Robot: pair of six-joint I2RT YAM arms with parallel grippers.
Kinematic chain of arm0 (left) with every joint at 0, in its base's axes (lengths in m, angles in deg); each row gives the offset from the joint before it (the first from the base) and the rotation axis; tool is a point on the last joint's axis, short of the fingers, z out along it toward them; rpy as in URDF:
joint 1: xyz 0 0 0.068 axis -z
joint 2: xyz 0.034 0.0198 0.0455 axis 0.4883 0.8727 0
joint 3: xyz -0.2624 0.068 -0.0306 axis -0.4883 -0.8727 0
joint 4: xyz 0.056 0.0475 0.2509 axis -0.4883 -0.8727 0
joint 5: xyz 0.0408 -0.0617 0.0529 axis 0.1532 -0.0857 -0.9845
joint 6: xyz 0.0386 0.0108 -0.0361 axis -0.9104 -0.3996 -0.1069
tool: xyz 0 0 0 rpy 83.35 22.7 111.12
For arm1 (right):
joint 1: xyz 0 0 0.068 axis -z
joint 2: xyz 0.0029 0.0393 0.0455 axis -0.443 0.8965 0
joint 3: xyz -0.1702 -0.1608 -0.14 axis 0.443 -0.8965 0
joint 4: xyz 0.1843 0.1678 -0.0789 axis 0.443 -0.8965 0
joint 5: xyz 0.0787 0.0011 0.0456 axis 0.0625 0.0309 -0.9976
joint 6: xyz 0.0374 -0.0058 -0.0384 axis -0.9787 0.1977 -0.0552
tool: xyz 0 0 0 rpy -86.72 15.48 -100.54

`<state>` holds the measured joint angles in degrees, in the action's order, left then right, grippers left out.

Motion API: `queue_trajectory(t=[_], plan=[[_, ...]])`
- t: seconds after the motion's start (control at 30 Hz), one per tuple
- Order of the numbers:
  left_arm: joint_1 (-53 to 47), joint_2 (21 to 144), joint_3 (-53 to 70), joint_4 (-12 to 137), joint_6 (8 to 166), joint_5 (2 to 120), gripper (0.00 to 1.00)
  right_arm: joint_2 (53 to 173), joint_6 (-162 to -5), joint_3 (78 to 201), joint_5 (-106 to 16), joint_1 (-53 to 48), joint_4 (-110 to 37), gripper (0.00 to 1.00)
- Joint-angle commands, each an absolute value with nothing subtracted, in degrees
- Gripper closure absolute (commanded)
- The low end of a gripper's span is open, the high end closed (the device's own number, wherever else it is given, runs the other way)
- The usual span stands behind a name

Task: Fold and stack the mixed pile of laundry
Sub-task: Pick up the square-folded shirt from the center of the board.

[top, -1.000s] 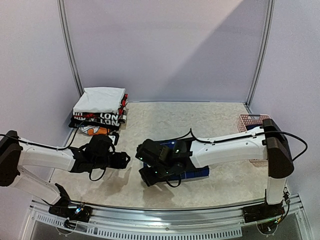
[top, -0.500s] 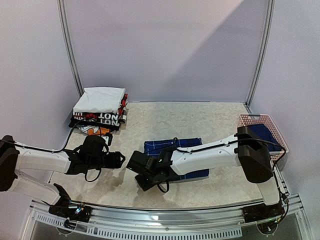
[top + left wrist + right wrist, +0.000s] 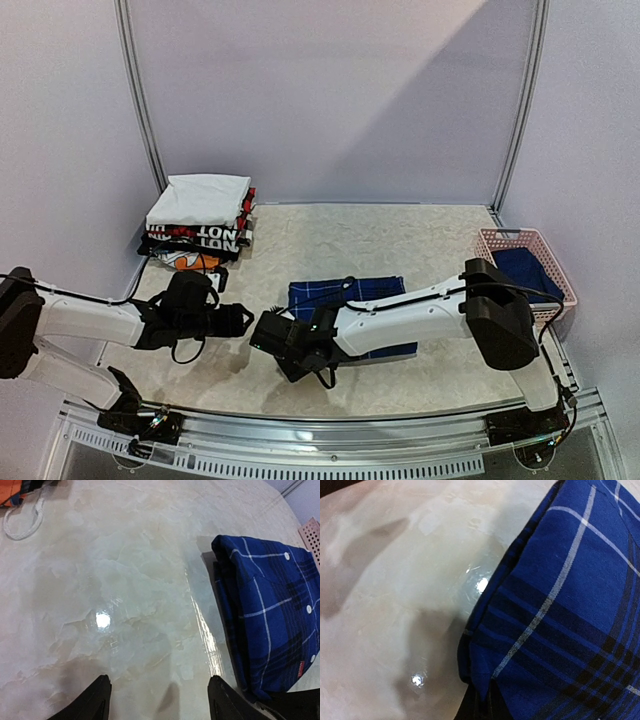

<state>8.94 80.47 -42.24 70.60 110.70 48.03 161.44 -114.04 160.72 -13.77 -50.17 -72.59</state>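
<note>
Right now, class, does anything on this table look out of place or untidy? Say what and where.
Yes: at the bottom of the folded stack in the far left corner, an orange garment sticks out past the pile, and a white cord trails loose on the table. The plaid shirt lies neatly folded.

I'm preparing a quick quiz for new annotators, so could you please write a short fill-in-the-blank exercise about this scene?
The plaid shirt lies folded on the ___.
The navy garment sits inside the pink ___.
The left gripper has its jaws ___, holding nothing.
The top garment of the back-left stack is ___.
Missing words: table; basket; open; white.
</note>
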Motion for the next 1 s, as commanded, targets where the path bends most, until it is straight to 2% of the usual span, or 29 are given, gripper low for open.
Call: queue_trajectory(t=[0.0, 0.4, 0.6, 0.97], plan=[[9.0, 82.5, -43.8, 76.5, 114.9, 53.1, 0.32, 160.4, -114.0, 156.7, -14.0, -50.4, -75.0, 0.98], [11.7, 88.8, -43.0, 90.7, 127.2, 58.0, 0.12, 154.5, -111.9, 154.9, -14.3, -50.2, -74.0, 1.0], [11.8, 93.8, -41.7, 96.3, 130.3, 60.3, 0.11, 153.0, -111.4, 155.0, -14.6, -49.8, -73.1, 1.0], [11.8, 107.8, -39.9, 116.6, 137.8, 66.0, 0.13, 149.4, -110.0, 153.9, -15.3, -49.7, -72.4, 1.0]])
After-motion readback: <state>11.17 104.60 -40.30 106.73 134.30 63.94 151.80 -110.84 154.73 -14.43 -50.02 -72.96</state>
